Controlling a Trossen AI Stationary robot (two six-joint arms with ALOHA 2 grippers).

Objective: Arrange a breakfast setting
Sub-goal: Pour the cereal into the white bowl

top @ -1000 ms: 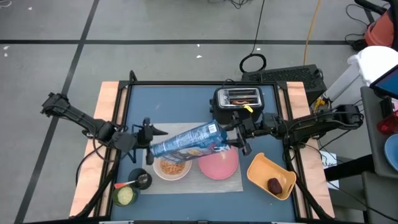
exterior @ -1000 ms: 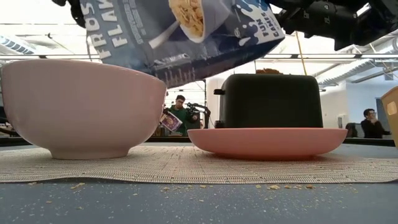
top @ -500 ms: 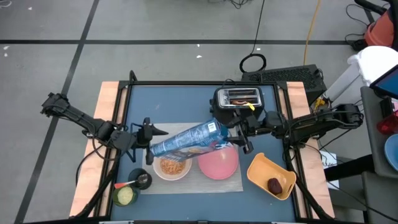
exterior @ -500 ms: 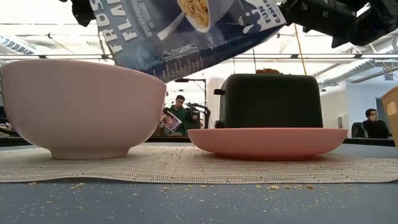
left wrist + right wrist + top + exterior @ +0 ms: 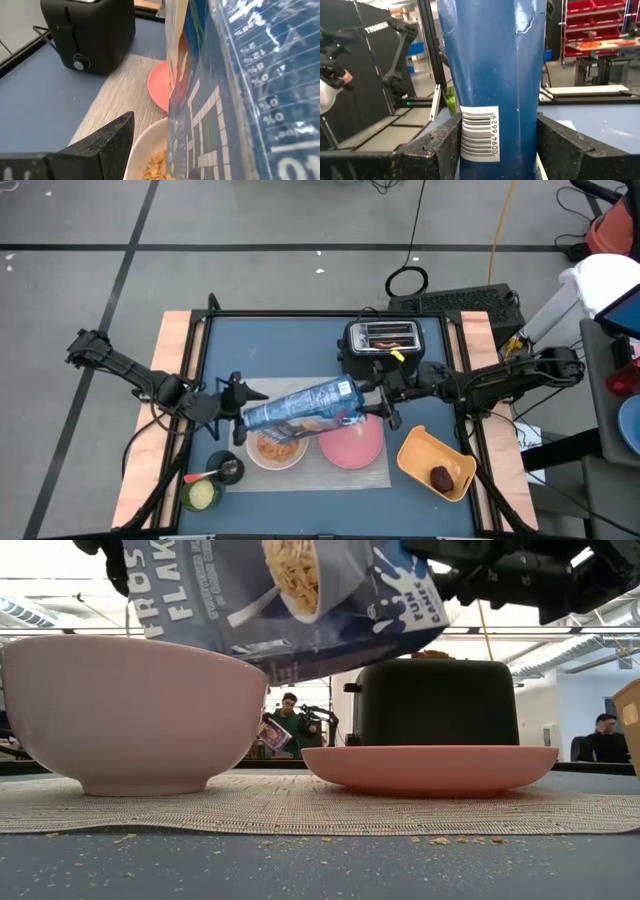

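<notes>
The right tool [image 5: 378, 402] is clamped on the cereal bag [image 5: 300, 404], tipping flakes into the white bowl [image 5: 277, 450]; next, level it gently.

The cereal bag [image 5: 300, 405], held by the right claw [image 5: 378, 402], covers part of the bowl [image 5: 277, 450] and the plate's [image 5: 352, 442] far rim. In the low view the bag's top is cut off. The spoon [image 5: 212, 473] is in the small dark cup.
</notes>
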